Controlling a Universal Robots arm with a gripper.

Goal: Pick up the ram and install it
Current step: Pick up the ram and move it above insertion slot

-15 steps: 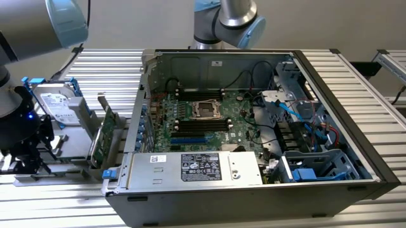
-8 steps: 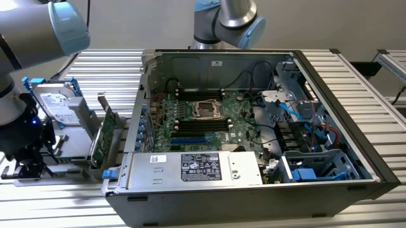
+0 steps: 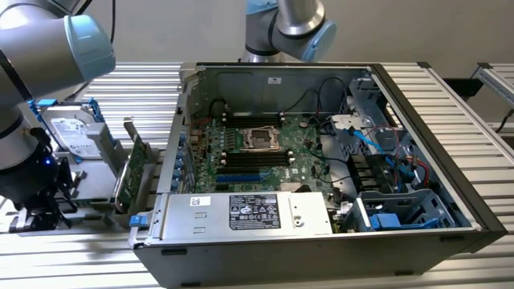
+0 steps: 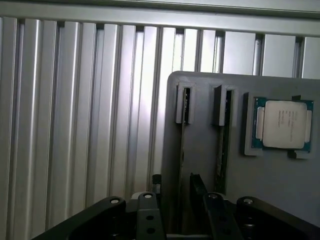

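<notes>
At 8 o'clock from the case (image 3: 434, 114) in the exterior view, over the grey holder (image 4: 280, 190), the gripper (image 4: 176, 185) is hung low with its fingers pointed down. In the wrist view two sticks are seen standing on edge in the holder's parallel slots. The ram (image 4: 182, 150) nearer the holder's outer edge is taken as the target. The second stick (image 4: 223, 145) is set just beside it, and a CPU (image 4: 282, 124) is seated beyond that.

The ram is found directly under the jaws, between them rather than off to one side. Its long axis is run straight away from the wrist camera, in line with the gap, so a closure would, by judgement, fall across its thin faces and not along its length.

The jaws are set narrow but parted. One dark fingertip (image 4: 198, 186) is seen just beside the ram on the second stick's side, the other just beside it on the opposite side. No contact with the board can be made out, and nothing is held. The ram is judged not yet lifted from its slot.

The memory slots (image 3: 255, 159) are placed inside the case, well apart from the gripper, at about 2 o'clock from it in the exterior view. They appear unfilled.
</notes>
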